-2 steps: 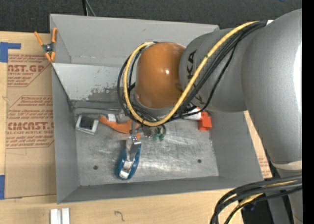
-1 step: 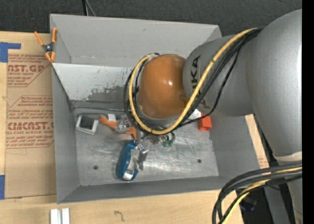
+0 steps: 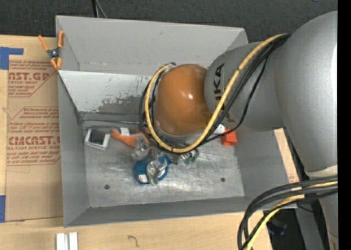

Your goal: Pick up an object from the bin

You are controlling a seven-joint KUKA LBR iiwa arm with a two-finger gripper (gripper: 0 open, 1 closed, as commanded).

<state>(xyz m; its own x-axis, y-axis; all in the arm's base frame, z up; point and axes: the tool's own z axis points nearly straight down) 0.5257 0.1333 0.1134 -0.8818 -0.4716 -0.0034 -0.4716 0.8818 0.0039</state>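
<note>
In the bin [image 3: 211, 180], the gripper [image 3: 155, 158] hangs over a blue object [image 3: 147, 173]; whether open or clenched I cannot tell. The orange piece [image 3: 123, 138] beside it could snag.

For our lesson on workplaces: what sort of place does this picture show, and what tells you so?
Probably a robotics lab or test cell: a big grey robot arm with yellow cables reaches into a grey metal bin holding small loose things, such as an orange block.
</note>
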